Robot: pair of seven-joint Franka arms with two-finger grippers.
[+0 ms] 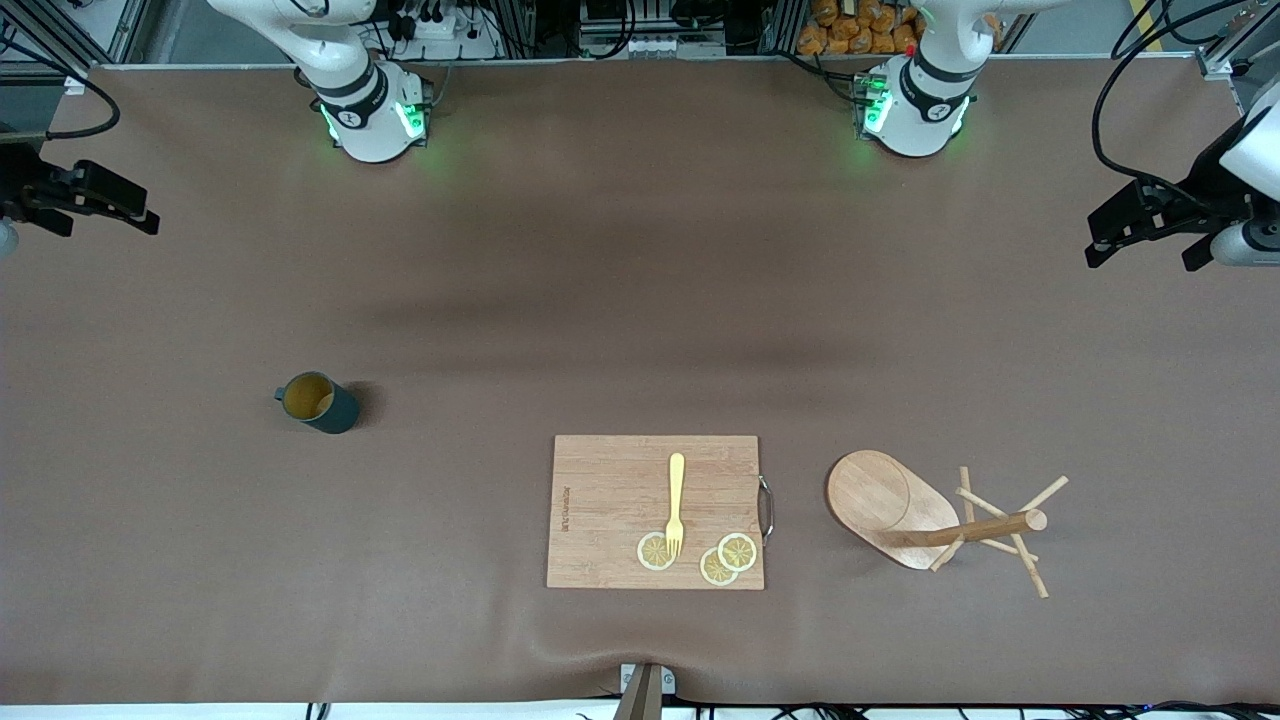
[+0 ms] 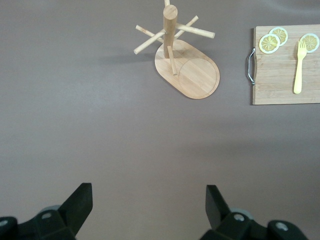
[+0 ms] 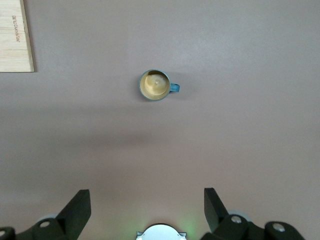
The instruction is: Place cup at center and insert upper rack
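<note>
The dark teal cup [image 1: 318, 402] stands upright on the brown table toward the right arm's end, tan inside showing; it also shows in the right wrist view [image 3: 156, 85]. The wooden mug tree [image 1: 905, 510] stands on its oval base toward the left arm's end, beside the cutting board; it also shows in the left wrist view [image 2: 187, 70]. My left gripper [image 1: 1145, 248] hangs high at the table's left-arm end, open and empty [image 2: 149, 205]. My right gripper [image 1: 125, 208] hangs high at the right-arm end, open and empty [image 3: 147, 207].
A rectangular wooden cutting board [image 1: 600, 490] with a metal handle lies near the front camera's edge, between the cup and the mug tree. On it lie a yellow fork [image 1: 676, 500] and three lemon slices [image 1: 655, 551].
</note>
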